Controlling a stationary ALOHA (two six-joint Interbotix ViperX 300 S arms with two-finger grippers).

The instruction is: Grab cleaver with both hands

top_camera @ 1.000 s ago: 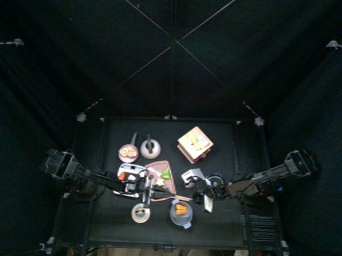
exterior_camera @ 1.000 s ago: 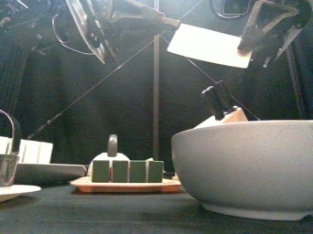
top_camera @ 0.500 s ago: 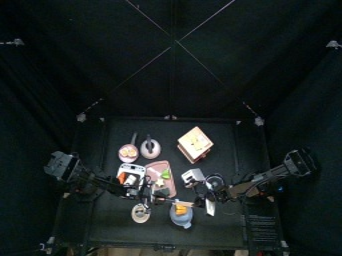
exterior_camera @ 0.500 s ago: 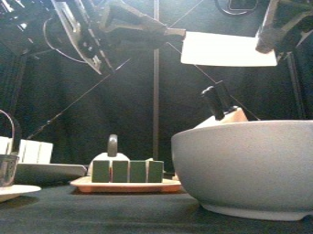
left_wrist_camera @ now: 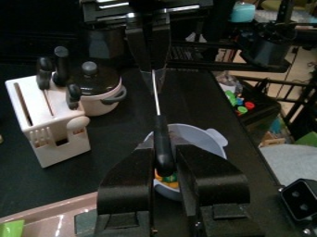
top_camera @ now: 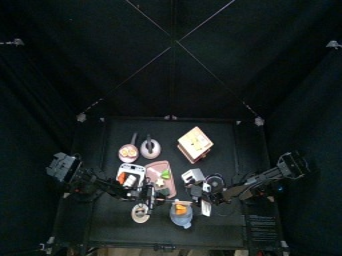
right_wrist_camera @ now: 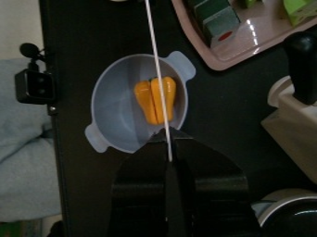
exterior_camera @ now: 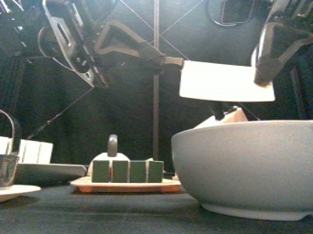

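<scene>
The cleaver [exterior_camera: 225, 80] has a broad pale blade and a dark handle. It hangs in the air above the table, blade side-on in the front view. My left gripper [exterior_camera: 167, 62] is shut on the handle. My right gripper [exterior_camera: 262, 79] is shut on the blade's far end. In the left wrist view my jaws [left_wrist_camera: 161, 154] pinch the handle, and the blade [left_wrist_camera: 155, 88] shows edge-on as a thin line. In the right wrist view my jaws [right_wrist_camera: 168, 154] pinch the edge-on blade [right_wrist_camera: 154, 74].
Under the cleaver stands a pale two-handled bowl [right_wrist_camera: 114, 104] holding an orange pepper [right_wrist_camera: 155, 100]. The bowl is large and near in the front view [exterior_camera: 244, 174]. A white knife block [left_wrist_camera: 47, 130] and a tray of green pieces [exterior_camera: 123, 181] stand on the black table [top_camera: 230, 142].
The cleaver has come lower. Its blade has turned from tilted to level and side-on. Both arms have dropped with it, still gripping.
</scene>
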